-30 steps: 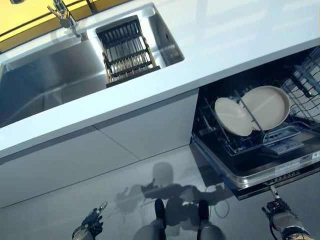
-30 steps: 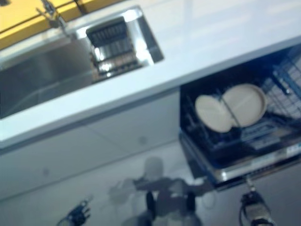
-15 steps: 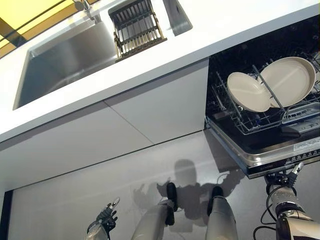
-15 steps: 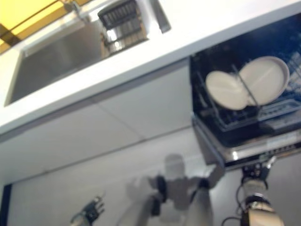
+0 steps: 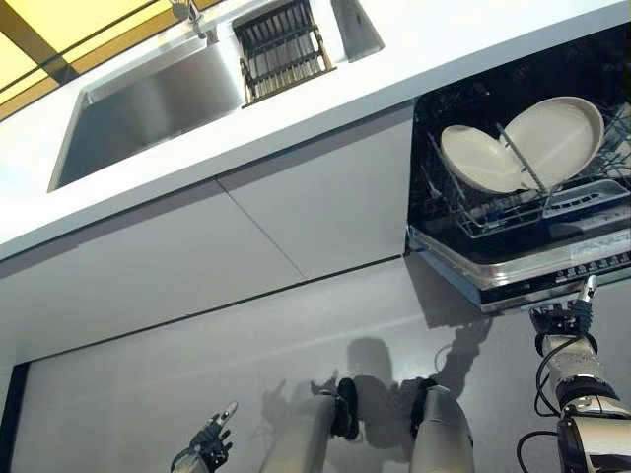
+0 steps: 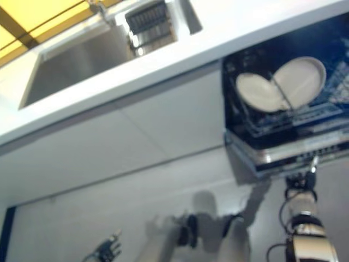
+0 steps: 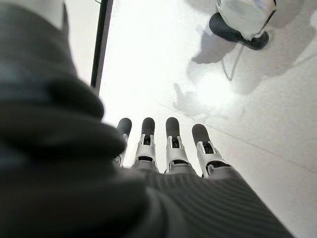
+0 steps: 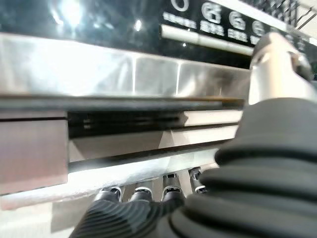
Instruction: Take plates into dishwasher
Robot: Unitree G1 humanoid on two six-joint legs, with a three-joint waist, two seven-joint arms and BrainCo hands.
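Note:
Two cream plates (image 5: pixel 480 158) (image 5: pixel 554 140) stand on edge, leaning together, in the lower rack (image 5: pixel 513 212) of the open dishwasher. Its door (image 5: pixel 532 274) hangs out below them. My right hand (image 5: pixel 570 320) is at the door's front edge. In the right wrist view its fingers (image 8: pixel 142 194) curl under the door's lip (image 8: pixel 124 171) and its thumb (image 8: pixel 276 62) lies over the front near the control strip; it grips the door's edge. My left hand (image 5: pixel 211 445) hangs low over the floor, fingers (image 7: pixel 171 144) straight and empty.
A white counter (image 5: pixel 325 113) runs across the top, with a steel sink (image 5: pixel 148 99) holding a slatted drain rack (image 5: pixel 286 39). White cabinet fronts (image 5: pixel 306 212) stand left of the dishwasher. A grey floor (image 5: pixel 197 365) lies below.
The whole view has shifted as the camera moved. My right hand has stayed at the door's front edge. The plates stay in the rack.

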